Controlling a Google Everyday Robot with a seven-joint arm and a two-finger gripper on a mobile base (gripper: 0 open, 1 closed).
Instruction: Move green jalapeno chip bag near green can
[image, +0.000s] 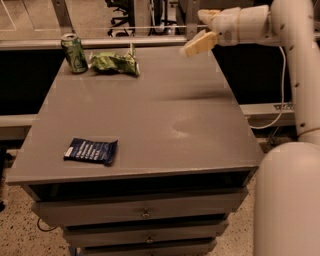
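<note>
Since the chip bag lies on the table just beside the can, placing looks done; gripper hangs empty over the far right edge, fully open; next, retreat.

green jalapeno chip bag lies just beside green can; tool hovers well apart over table.

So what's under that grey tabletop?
Beneath the tabletop is a dark open slot, then stacked closed drawers. What the drawers hold is hidden, and the slot is too dark to see into. The pincer hangs above the tabletop's far right edge.
</note>
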